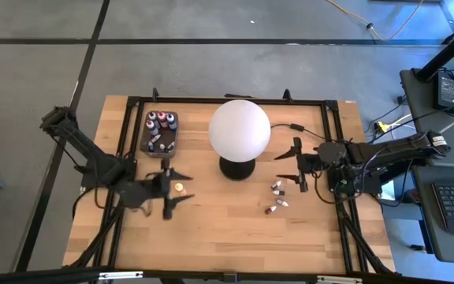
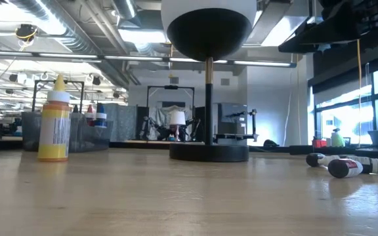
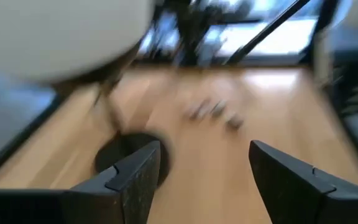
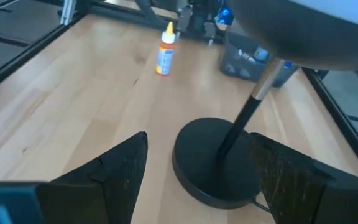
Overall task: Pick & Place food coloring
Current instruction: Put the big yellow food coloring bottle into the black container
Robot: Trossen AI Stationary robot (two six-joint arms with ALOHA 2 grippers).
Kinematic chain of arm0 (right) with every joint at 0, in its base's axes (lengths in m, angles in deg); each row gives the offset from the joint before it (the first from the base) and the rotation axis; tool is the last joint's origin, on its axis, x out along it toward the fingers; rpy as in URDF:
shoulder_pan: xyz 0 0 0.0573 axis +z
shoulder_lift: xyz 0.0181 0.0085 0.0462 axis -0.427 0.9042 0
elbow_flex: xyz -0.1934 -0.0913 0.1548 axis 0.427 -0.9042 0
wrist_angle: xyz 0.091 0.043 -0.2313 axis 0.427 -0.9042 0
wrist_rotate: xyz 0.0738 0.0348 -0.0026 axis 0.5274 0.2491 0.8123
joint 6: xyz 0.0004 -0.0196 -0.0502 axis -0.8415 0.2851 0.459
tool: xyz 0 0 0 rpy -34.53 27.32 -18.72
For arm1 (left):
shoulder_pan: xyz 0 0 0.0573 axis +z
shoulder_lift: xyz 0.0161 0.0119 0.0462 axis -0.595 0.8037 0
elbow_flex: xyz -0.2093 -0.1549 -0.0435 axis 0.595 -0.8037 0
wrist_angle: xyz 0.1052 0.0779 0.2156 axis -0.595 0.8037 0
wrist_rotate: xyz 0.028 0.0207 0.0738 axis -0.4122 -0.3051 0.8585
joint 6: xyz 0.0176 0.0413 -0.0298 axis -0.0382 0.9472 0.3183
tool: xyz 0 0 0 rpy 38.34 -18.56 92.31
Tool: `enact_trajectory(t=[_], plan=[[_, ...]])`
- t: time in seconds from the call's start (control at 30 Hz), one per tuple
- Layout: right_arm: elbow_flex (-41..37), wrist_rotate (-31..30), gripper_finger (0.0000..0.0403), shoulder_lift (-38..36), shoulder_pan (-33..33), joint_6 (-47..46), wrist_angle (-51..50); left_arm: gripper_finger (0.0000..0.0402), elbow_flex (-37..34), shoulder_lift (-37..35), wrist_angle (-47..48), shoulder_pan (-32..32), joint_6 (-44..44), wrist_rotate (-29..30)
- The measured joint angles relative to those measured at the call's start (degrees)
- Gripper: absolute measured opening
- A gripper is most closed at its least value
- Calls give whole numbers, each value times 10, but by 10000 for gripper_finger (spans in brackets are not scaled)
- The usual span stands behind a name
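Note:
The taller orange food coloring bottle [image 1: 179,187] stands upright on its base on the wooden table, left of the lamp; it also shows in the low view [image 2: 54,118] and the right wrist view [image 4: 164,50]. My left gripper [image 1: 181,188] hangs open above it; its own wrist view [image 3: 205,155] shows nothing between the fingers. A few small food coloring bottles [image 1: 277,197] lie on their sides right of the lamp [image 2: 350,167]. My right gripper [image 1: 296,164] is open beyond them, near the right edge, pointing at the lamp base [image 4: 197,143].
A big white globe lamp [image 1: 240,130] on a black round base [image 4: 213,162] stands mid-table between the arms. The dark grey tray [image 1: 160,132] with several small bottles sits at the far left. Bare wood lies along the near edge.

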Motion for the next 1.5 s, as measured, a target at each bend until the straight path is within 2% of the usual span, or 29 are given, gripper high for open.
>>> enact_trajectory(t=[0.17,0.23,0.4,0.7,1.07,1.2,1.5], plan=[[0,0,280,0,-11,-1,-11,235,70,10,237,77,-194,-82],[0,0,280,0,-11,-1,-15,233,78,17,298,106,-240,-123],[0,0,280,0,-10,0,-23,229,79,44,309,157,-221,-250],[0,0,280,1,-10,0,-46,229,79,108,349,187,-224,-332],[0,0,280,1,-10,0,-45,219,79,152,385,191,-227,-342],[0,0,280,1,-10,0,-45,218,79,157,385,191,-227,-371],[0,0,280,1,-10,0,-45,202,79,158,414,191,-247,-364]])
